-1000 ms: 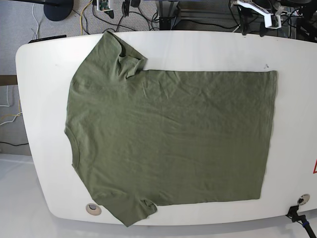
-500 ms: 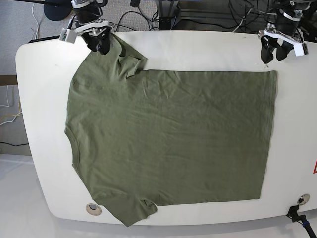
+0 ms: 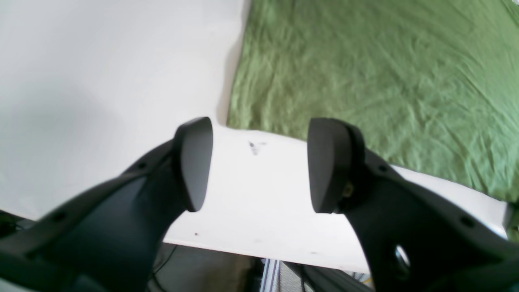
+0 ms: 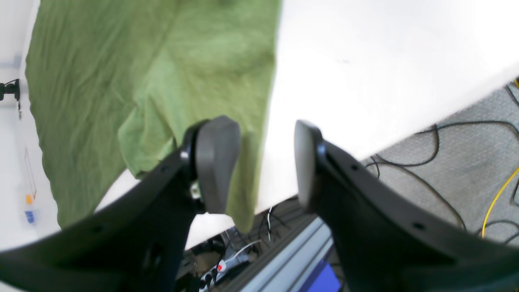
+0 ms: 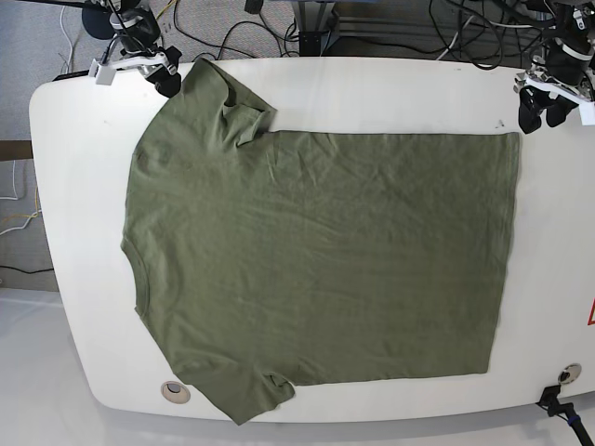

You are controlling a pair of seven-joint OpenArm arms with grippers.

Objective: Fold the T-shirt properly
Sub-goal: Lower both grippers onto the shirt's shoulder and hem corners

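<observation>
The olive-green T-shirt lies spread flat on the white table, neck at the left, hem at the right, far sleeve partly folded over. My left gripper is open and empty above the table's far right edge, just beyond the shirt's far hem corner; its fingers frame bare table in the left wrist view. My right gripper is open and empty at the far left edge, beside the far sleeve, which shows past its fingers in the right wrist view.
Cables and stand bases lie on the grey floor behind the table. A round fitting sits at the near left edge and another at the near right. A small dark mark is on the table near the hem corner.
Both arms came into view at the table's far edge a half second ago. Since then both grippers have moved outward, the right one leftward off the sleeve, the left one rightward.
</observation>
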